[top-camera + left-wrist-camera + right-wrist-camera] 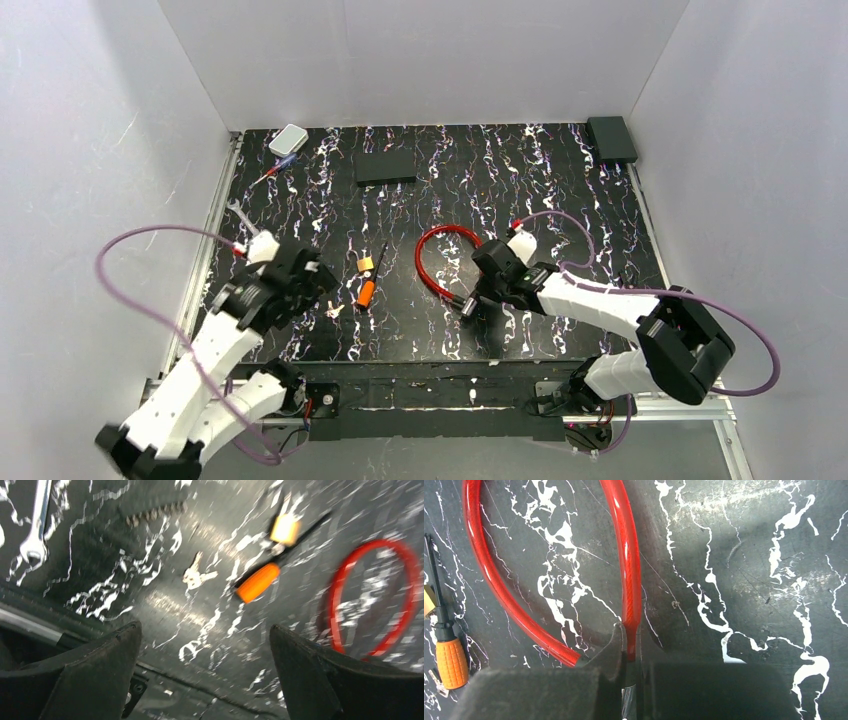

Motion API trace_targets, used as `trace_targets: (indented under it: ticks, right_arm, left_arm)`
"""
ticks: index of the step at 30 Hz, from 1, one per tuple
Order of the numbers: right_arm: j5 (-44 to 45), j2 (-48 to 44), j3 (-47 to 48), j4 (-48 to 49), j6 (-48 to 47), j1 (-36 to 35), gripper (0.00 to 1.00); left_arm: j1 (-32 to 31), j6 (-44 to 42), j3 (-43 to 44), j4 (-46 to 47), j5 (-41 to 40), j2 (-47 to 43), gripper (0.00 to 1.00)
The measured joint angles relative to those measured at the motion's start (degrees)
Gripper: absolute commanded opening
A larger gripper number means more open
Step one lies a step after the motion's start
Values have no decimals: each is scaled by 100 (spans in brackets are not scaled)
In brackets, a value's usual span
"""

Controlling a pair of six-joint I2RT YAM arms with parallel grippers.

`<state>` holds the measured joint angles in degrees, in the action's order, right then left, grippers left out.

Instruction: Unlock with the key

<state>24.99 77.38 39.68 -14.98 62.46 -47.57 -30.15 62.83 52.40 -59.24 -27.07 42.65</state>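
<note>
A small silver pair of keys point(197, 575) lies flat on the black marbled table, just ahead of my left gripper point(205, 630), which is open and empty above the table. The keys also show in the top view point(333, 309). Right of them lies an orange-handled tool with a thin black rod point(367, 291) point(257, 582) point(451, 662), next to a small brass padlock point(367, 264) point(285, 529). My right gripper point(468, 303) point(629, 640) is shut on one end of a red cable loop point(430, 250) point(629, 570) lying on the table.
A silver wrench point(240, 215) point(37, 520) lies at the left edge. At the back are a white box point(288, 139), a flat black block point(386, 166) and another black block point(611, 138) in the right corner. White walls enclose the table.
</note>
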Motion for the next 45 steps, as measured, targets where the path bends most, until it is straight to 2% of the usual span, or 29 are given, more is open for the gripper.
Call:
trace_targets:
  ticks: [5,9,13,17,21,31,36,41,45]
  right_arm:
    - [-9,-315,-186,4,-20,0,1]
    - [-15,-503,-245,13,-59,0,1]
    - [-35,-557,-319,42,-118,0,1]
    - [-83,-686,-483,72,-140,0,1]
    - [-127,-772,-616,125,-146,0,1]
    - [-214,-964,-741,192,-170,0,1]
    - [-271,-964,-772,197,-210,0,1]
    - [-308,-964,-772,197,-262,0,1]
    - [-334,-957,-772,205,-273,0,1]
  left_arm:
    - [0,-144,-533,103,732,1134,98]
    - [28,-273,-960,496,981,1639,91]
    - [114,-472,-1189,914,1064,2076,84]
    - [153,-693,-1196,1207,975,2492,73]
    - [232,-918,-1207,1478,852,2817,71]
    - [422,-1650,-1349,2304,754,3038,63]
    - [422,-2022,-1368,2505,719,3018,62]
    - [422,-2111,-1368,2579,695,3233,56]
    - [439,-2035,-1368,2588,684,3318,56]
